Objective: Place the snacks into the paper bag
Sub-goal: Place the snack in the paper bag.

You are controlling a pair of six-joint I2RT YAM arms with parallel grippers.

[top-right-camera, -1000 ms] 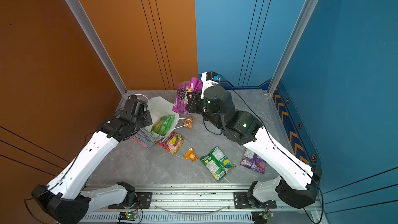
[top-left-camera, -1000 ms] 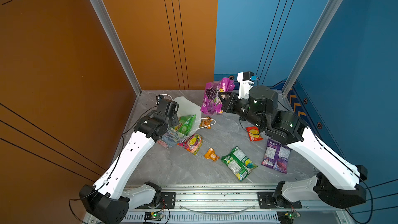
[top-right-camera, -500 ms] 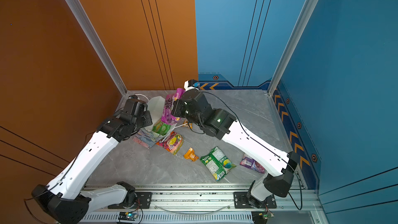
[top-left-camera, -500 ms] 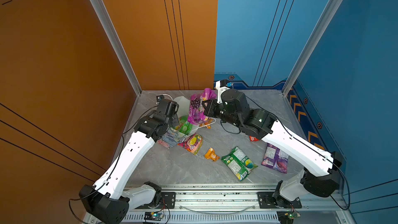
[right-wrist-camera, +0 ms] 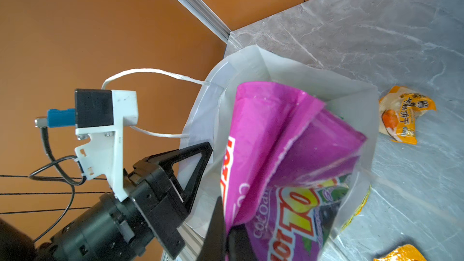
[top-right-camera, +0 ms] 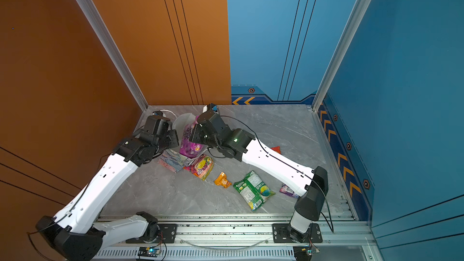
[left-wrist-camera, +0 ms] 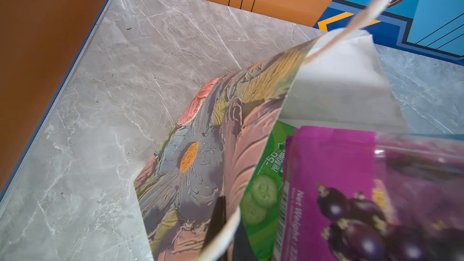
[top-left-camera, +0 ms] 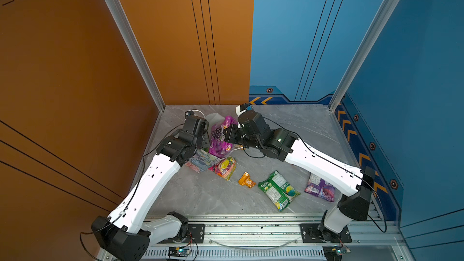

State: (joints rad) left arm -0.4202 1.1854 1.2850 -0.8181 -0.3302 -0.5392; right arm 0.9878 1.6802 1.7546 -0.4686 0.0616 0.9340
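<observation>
**Bimanual scene on a grey marble worktop, read left to right.**

The left tool is closed on the rim of the bag. One black finger presses the outer wall just beside a white cord handle. The grip holds the mouth raised and open, while the bag's floral base rests on the worktop at the far left. The bag is tilted, and its white inside shows in both top views.

In the left wrist view, a green chips packet lies inside the bag against the floral wall. The magenta pouch sits partway in the mouth, over the chips packet, with its near end outside the rim. The right tool is clamped on that near end, fingers together on the foil.

Loose on the worktop, outside the bag:
- A multicoloured packet lies just beside the bag's base.
- A small orange packet lies just beside the mouth, clear in the right wrist view.
- A second orange packet lies nearer the front rail.
- A green packet lies near that second orange packet, to its right.
- A red packet peeks from behind the right arm in a top view.
- A purple packet lies farthest right, partly covered by the right arm.
</observation>
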